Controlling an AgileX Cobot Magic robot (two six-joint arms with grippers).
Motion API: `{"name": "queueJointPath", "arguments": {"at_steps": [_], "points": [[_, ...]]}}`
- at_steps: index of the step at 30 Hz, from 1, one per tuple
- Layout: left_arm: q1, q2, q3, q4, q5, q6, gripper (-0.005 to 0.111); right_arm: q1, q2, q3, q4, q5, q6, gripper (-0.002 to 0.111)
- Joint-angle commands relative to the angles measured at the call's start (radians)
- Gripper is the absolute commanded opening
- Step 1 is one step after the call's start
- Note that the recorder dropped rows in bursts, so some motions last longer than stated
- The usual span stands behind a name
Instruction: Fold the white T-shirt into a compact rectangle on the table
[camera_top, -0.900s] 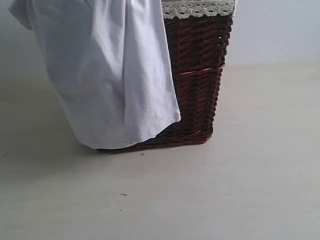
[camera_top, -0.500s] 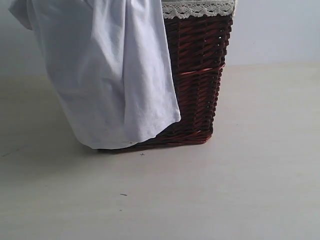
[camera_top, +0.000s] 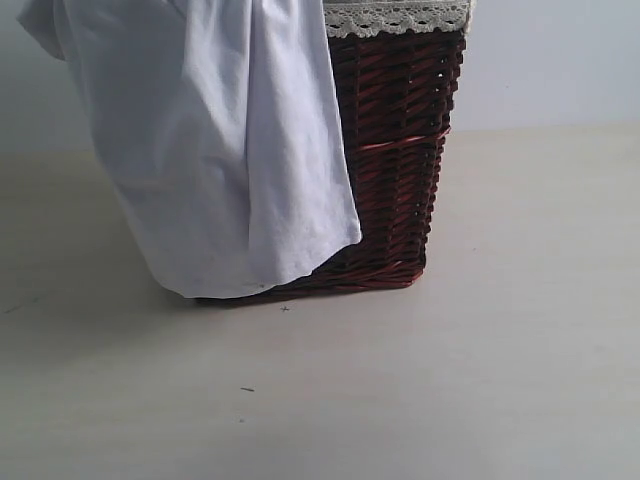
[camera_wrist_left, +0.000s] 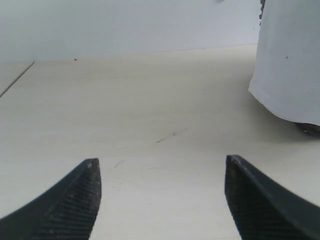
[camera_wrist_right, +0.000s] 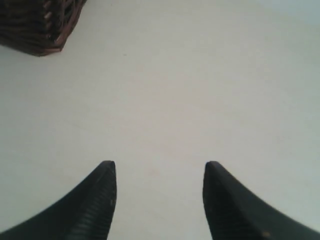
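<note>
The white T-shirt (camera_top: 215, 150) hangs over the side of a dark wicker basket (camera_top: 395, 160), its lower hem reaching down to the table (camera_top: 450, 380). Its letters and neck tag are hidden. In the left wrist view the shirt (camera_wrist_left: 292, 65) hangs off to one side, well apart from my left gripper (camera_wrist_left: 160, 167), which is open over bare table. My right gripper (camera_wrist_right: 160, 167) is also open with nothing between its fingers, and a corner of the basket (camera_wrist_right: 37, 25) lies some way beyond it. Neither gripper shows in the exterior view.
White lace trim (camera_top: 395, 18) edges the basket's rim. A pale wall (camera_top: 550, 60) rises behind the table. A seam or table edge (camera_wrist_left: 15, 77) runs far off in the left wrist view.
</note>
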Motion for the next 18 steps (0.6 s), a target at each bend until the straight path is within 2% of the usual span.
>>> {"name": "queueJointPath", "arguments": {"at_steps": [1, 3, 5, 7, 13, 16, 18], "points": [[-0.003, 0.004, -0.001, -0.004, -0.004, 0.004, 0.068, 0.002, 0.202, -0.111, 0.029, 0.019, -0.012, 0.051], [-0.003, 0.004, -0.001, -0.004, -0.004, 0.004, 0.068, 0.002, 0.248, -0.137, 0.095, 0.019, 0.02, 0.051], [-0.003, 0.004, -0.001, -0.004, -0.004, 0.004, 0.068, 0.002, 0.279, -0.177, 0.214, 0.104, 0.043, 0.051], [-0.003, 0.004, -0.001, -0.004, -0.004, 0.004, 0.068, 0.002, 0.282, -0.209, 0.284, 0.216, -0.019, 0.051], [-0.003, 0.004, -0.001, -0.004, -0.004, 0.004, 0.068, 0.002, 0.288, -0.261, 0.799, 0.64, -0.802, 0.051], [-0.003, 0.004, -0.001, -0.004, -0.004, 0.004, 0.068, 0.002, 0.312, -0.261, 1.02, 0.87, -1.121, 0.051], [-0.003, 0.004, -0.001, -0.004, -0.004, 0.004, 0.068, 0.002, 0.333, -0.261, 1.129, 0.921, -1.236, 0.051]]}}
